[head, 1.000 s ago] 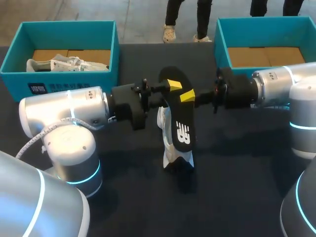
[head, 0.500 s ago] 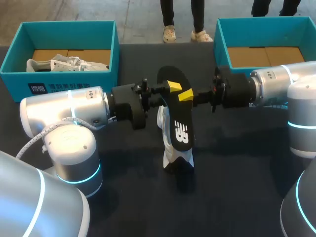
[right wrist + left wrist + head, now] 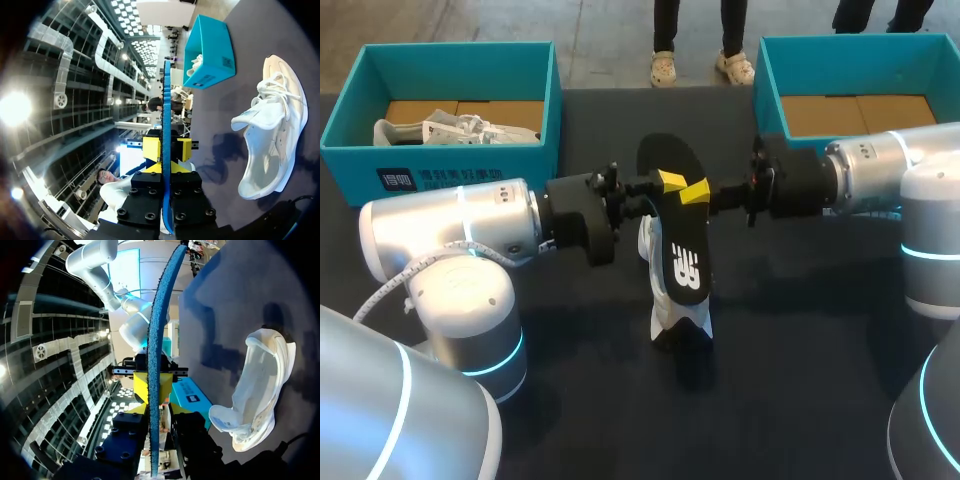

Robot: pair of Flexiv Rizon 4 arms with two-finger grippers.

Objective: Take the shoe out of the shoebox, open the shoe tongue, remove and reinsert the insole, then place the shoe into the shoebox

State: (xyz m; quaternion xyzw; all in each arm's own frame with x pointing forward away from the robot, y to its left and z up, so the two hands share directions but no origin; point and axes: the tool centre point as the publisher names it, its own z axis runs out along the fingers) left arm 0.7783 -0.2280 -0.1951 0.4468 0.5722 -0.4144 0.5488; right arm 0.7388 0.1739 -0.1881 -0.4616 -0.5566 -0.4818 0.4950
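A black insole with a blue underside hangs edge-up over the table's middle, between my two grippers. My right gripper is shut on it; in the right wrist view the insole runs straight between that gripper's yellow tips. My left gripper straddles the same insole from the other side. Its fingers stand close on both sides, with a slim gap on one side. The white shoe rests on the table under the insole, beside both grippers.
A teal shoebox at the back left holds another white shoe. A second teal shoebox stands at the back right, just behind my right arm. Dark tabletop lies in front of the shoe.
My left gripper's fingers have drawn closer together around the insole. The right gripper and insole have shifted slightly left. The shoe has not moved.
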